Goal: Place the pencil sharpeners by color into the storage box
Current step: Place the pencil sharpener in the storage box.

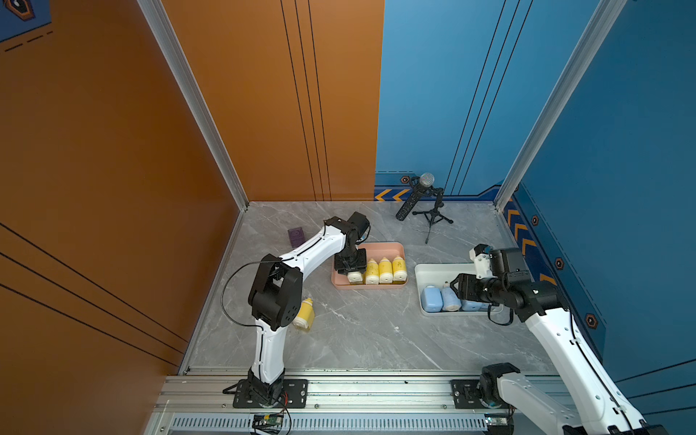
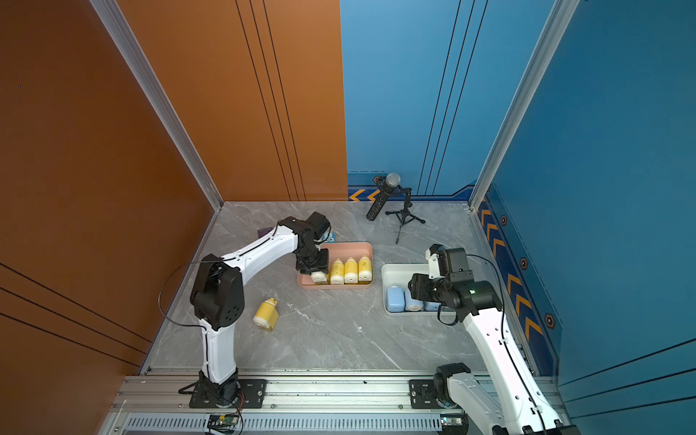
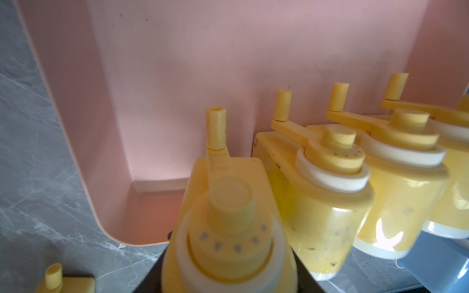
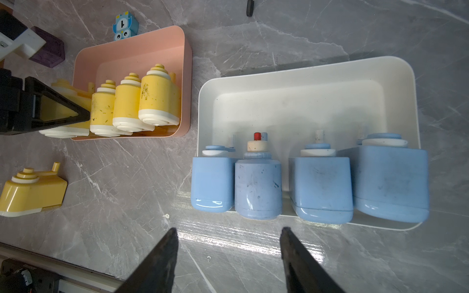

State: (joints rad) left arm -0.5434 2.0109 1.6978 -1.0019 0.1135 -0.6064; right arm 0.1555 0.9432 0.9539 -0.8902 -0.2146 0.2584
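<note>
Seven sharpeners (image 4: 322, 187) are being stored sorted; an eighth (image 3: 228, 228) is being clamped at the pink box (image 4: 132, 38) by the left gripper (image 1: 353, 270); a ninth (image 2: 266, 313) is being left out; the right gripper (image 4: 229, 229) is being held apart, empty.

My left gripper (image 1: 353, 268) is down at the left end of the pink tray (image 1: 388, 246), clasping a yellow sharpener (image 1: 355, 277) whose whitish base pokes out on the near side. Just right of it, three more yellow sharpeners (image 1: 385, 270) sit side by side. A loose yellow sharpener (image 1: 306, 314) lies on the table (image 1: 369, 331), partly behind my left elbow. My right gripper (image 1: 458, 288) hovers over the white tray (image 1: 423, 269), where light blue sharpeners (image 1: 432, 299) line the near edge.
</note>
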